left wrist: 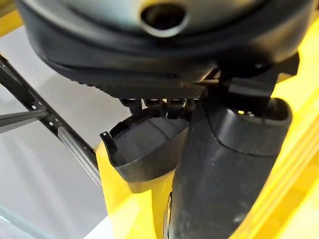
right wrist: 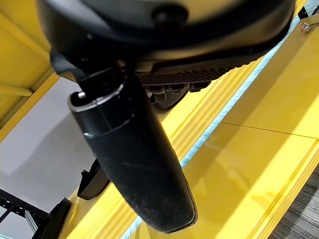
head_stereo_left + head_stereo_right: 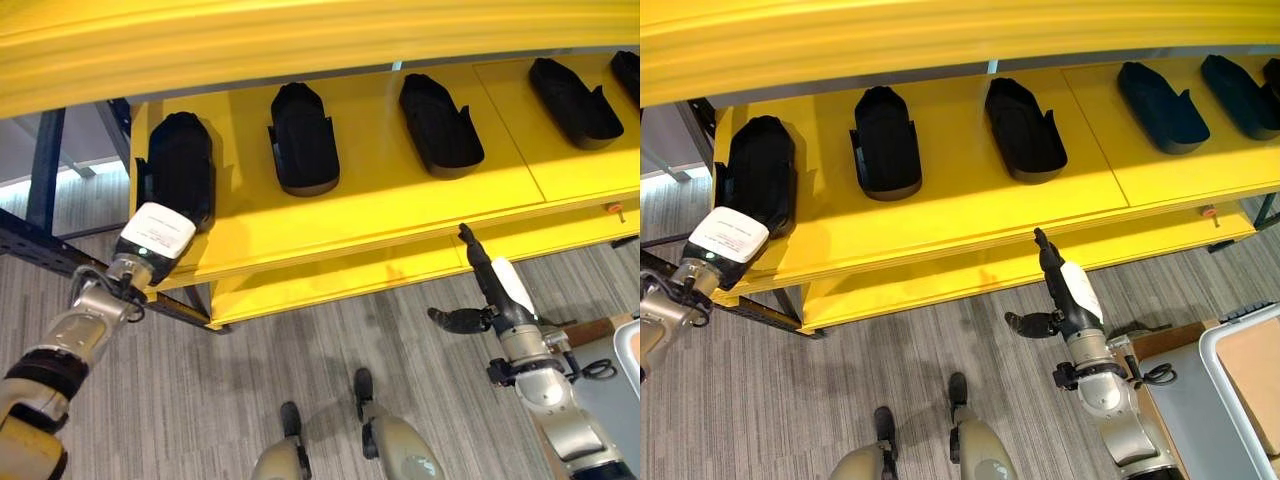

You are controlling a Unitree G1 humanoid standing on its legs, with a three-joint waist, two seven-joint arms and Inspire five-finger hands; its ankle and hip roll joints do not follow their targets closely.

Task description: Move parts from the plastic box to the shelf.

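Note:
Several black moulded parts lie in a row on the yellow shelf (image 3: 380,215), among them one (image 3: 303,140) left of centre and one (image 3: 440,125) in the middle. My left hand (image 3: 155,235) is at the shelf's left end, against the near end of the leftmost black part (image 3: 180,160). That part's rim (image 1: 142,149) also shows close up in the left wrist view. My right hand (image 3: 497,285) hangs open just below the shelf's front edge, one finger pointing up at it and another out to the left, holding nothing. A corner of the plastic box (image 3: 1230,350) is at the lower right.
An upper yellow board (image 3: 300,40) overhangs the shelf. A lower yellow ledge (image 3: 400,265) runs under the front edge. A dark metal frame (image 3: 40,245) stands at the left. A small orange bolt (image 3: 615,210) sticks out at the right.

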